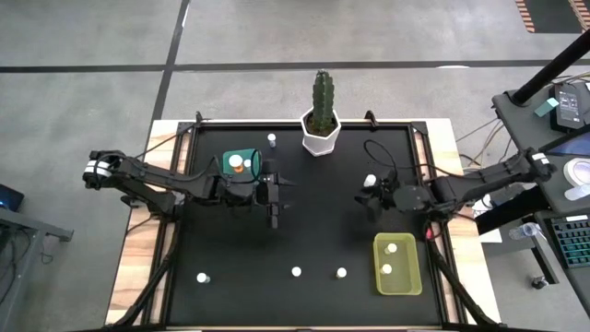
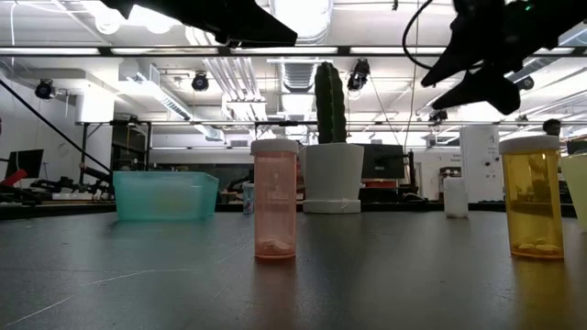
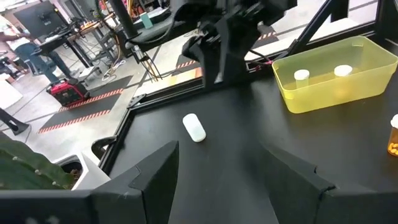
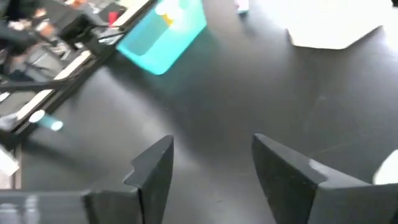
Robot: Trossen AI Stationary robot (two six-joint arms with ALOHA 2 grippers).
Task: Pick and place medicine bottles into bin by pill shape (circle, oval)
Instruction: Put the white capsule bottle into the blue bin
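Pill shapes inside the distant medicine bottles point(image 1: 296, 272), too small to tell.

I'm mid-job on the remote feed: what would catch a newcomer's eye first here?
Probably the tall green cactus in its white hexagonal pot at the far edge of the black table. Next, two coloured plastic bins: a teal bin by the left claw, a yellow bin near the right front corner holding two white-capped bottles. More small capped bottles stand along the front.
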